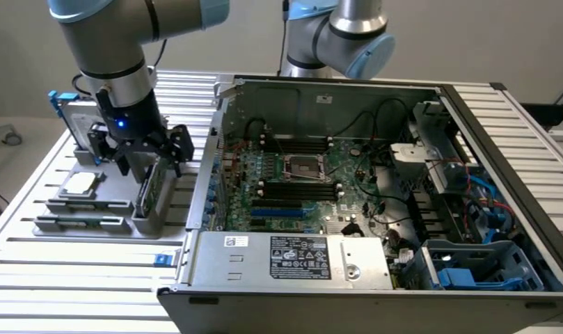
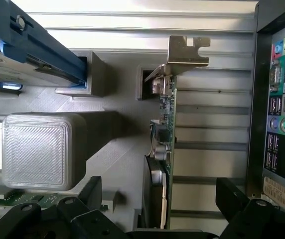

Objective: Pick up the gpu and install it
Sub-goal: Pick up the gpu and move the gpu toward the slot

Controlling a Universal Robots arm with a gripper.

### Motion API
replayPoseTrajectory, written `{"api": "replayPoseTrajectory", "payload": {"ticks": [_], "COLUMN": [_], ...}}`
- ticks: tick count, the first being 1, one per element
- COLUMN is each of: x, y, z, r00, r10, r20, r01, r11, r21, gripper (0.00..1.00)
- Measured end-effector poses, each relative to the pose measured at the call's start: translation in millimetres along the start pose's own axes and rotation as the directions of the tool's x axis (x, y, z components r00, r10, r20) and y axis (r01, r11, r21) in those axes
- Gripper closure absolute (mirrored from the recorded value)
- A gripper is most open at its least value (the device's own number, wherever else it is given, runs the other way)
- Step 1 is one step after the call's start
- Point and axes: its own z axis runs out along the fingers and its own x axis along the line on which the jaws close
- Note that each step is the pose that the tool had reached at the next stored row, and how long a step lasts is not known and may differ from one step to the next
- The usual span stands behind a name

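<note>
Your fingers (image 2: pixel 232 196) stood wide open, one on each side of the gpu (image 2: pixel 165 124), gripping nothing; it sat upright in its grey holder (image 2: pixel 117 149) on the desk (image 1: pixel 77 271).

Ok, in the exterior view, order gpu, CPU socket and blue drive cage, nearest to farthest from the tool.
1. gpu, upright in the grey holder, just under the tool.
2. CPU socket, middle of the motherboard.
3. blue drive cage, case corner at the exterior view's right.

Slatted table (image 1: pixel 77 278): parts holder (image 1: pixel 100 224), computer case (image 1: pixel 355 309)
</note>
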Motion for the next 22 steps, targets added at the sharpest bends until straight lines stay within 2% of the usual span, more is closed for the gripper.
{"api": "replayPoseTrajectory", "payload": {"ticks": [11, 13, 14, 16, 18, 19, 22], "x": [-1.7, -2.5, -2.8, -3.0, -3.0, -3.0, -2.9], "y": [-2.4, -2.6, -2.7, -2.7, -2.6, -2.6, -2.9], "z": [-1.0, -1.0, -1.1, -1.7, -3.9, -5.5, -9.5], "r00": [1.0, 1.0, 1.0, 1.0, 1.0, 1.0, 0.9999], "r10": [0.003, 0.005, 0.005, 0.006, 0.007, 0.007, 0.009], "r20": [-0.0024, -0.0042, -0.0052, -0.0066, -0.0066, -0.0066, -0.0075], "r01": [-0.003, -0.005, -0.005, -0.006, -0.007, -0.007, -0.009], "r11": [1.0, 1.0, 1.0, 1.0, 1.0, 1.0, 1.0], "r21": [-0.0001, -0.0002, -0.0002, 0.0001, -0.0002, -0.0002, -0.0003], "gripper": [0.01, 0.09, 0.09, 0.22, 0.22, 0.28, 0.3]}}
